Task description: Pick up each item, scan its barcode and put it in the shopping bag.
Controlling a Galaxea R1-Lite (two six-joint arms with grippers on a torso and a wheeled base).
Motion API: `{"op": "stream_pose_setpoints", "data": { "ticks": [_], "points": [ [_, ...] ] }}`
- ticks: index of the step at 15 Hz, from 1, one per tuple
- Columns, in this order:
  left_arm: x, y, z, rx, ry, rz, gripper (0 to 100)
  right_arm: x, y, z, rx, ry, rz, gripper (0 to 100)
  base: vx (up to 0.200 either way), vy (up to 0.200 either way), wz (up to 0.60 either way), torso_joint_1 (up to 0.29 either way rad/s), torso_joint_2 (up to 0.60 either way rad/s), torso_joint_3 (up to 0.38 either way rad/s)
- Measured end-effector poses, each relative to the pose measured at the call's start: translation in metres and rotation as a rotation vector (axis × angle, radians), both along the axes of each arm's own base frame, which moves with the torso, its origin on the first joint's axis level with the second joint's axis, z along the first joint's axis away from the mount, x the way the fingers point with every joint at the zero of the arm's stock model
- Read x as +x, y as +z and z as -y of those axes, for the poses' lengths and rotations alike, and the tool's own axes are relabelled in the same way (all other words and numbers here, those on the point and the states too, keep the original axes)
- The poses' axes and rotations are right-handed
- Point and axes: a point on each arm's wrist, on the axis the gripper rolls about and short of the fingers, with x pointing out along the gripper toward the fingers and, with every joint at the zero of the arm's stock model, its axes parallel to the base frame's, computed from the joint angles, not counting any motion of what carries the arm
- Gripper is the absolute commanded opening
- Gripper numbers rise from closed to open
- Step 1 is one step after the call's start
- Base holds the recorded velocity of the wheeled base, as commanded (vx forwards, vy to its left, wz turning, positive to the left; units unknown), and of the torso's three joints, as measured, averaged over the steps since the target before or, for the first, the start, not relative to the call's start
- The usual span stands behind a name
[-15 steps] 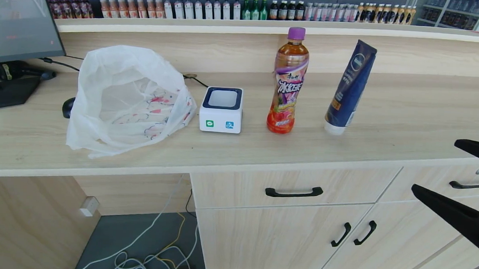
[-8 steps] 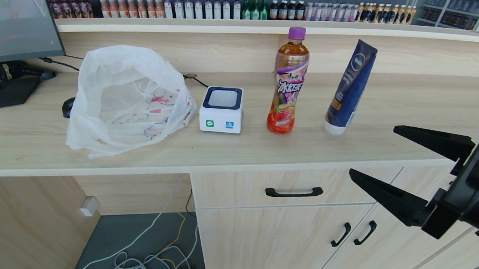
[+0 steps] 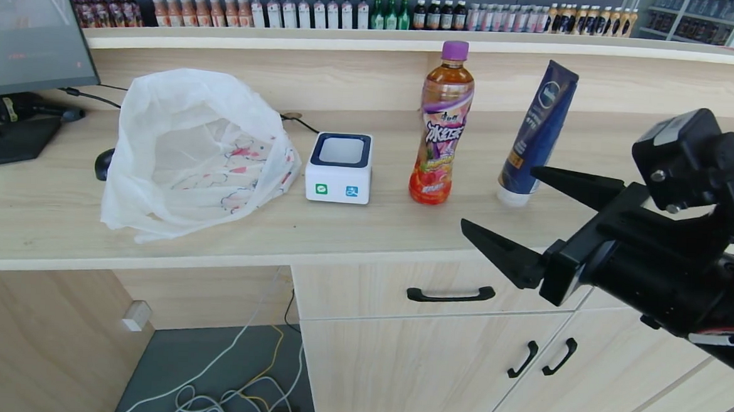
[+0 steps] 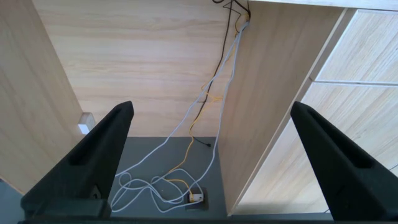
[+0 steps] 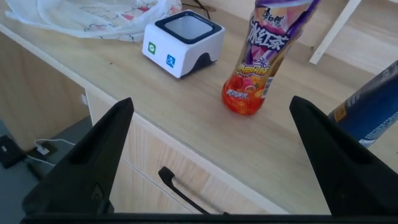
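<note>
A drink bottle (image 3: 441,125) with a purple cap stands upright on the wooden counter (image 3: 353,230), and a dark blue tube (image 3: 537,133) stands on its cap to its right. A white scanner box (image 3: 339,167) sits left of the bottle. Further left lies the white shopping bag (image 3: 194,153), its mouth open. My right gripper (image 3: 498,197) hangs open over the counter's front edge, in front of the tube and the bottle, touching neither. From that wrist, the right gripper (image 5: 211,102) frames the bottle (image 5: 264,56), the scanner (image 5: 183,43) and the tube (image 5: 373,115). My left gripper (image 4: 211,106) is open and empty below counter height.
A monitor (image 3: 28,22) and a black mouse (image 3: 103,164) occupy the counter's left end. A raised ledge (image 3: 413,42) runs along the back. Drawers with black handles (image 3: 450,294) sit under the counter front. Loose cables (image 4: 168,180) lie on the floor.
My right arm has swung left, over to the counter's front edge near the tube. Its gripper stays open. The items on the counter have not moved.
</note>
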Motion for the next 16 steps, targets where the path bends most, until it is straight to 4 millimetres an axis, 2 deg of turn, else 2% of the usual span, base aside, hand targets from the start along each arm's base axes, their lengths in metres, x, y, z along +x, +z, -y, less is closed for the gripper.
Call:
{"op": "stream_pose_setpoints", "data": {
  "ticks": [10,16],
  "points": [
    [0.000,0.000,0.000,0.000,0.000,0.000,100,0.038,-0.011,-0.031,0.185,-0.143,-0.050,100,0.000,0.000,0.00,0.000,0.00,0.000],
    [0.000,0.000,0.000,0.000,0.000,0.000,100,0.064,-0.007,-0.050,0.230,-0.170,-0.025,100,0.000,0.000,0.00,0.000,0.00,0.000]
  ]
}}
